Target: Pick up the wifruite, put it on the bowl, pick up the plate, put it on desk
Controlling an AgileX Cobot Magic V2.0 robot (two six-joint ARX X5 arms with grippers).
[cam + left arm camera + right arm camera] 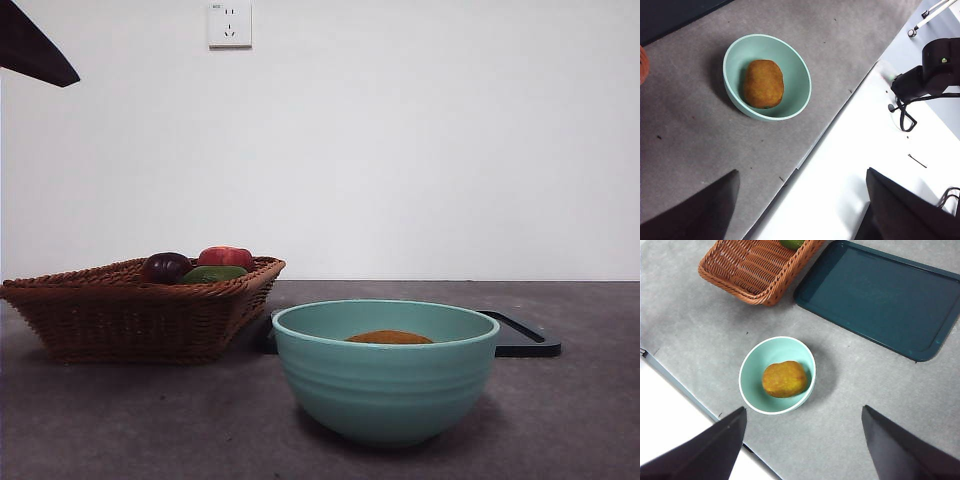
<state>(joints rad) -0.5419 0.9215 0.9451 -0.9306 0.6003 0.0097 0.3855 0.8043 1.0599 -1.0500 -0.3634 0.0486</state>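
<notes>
- We see the left gripper held high above the desk's front edge, its jaws spread apart and empty.
- The right gripper hangs high over the same edge, jaws likewise wide and empty.
- The oval, matte brown-orange wifruite lies inside the round, ridged teal bowl near the front edge.
- Behind it sit a woven wicker basket of fruit and a flat dark tray.
</notes>
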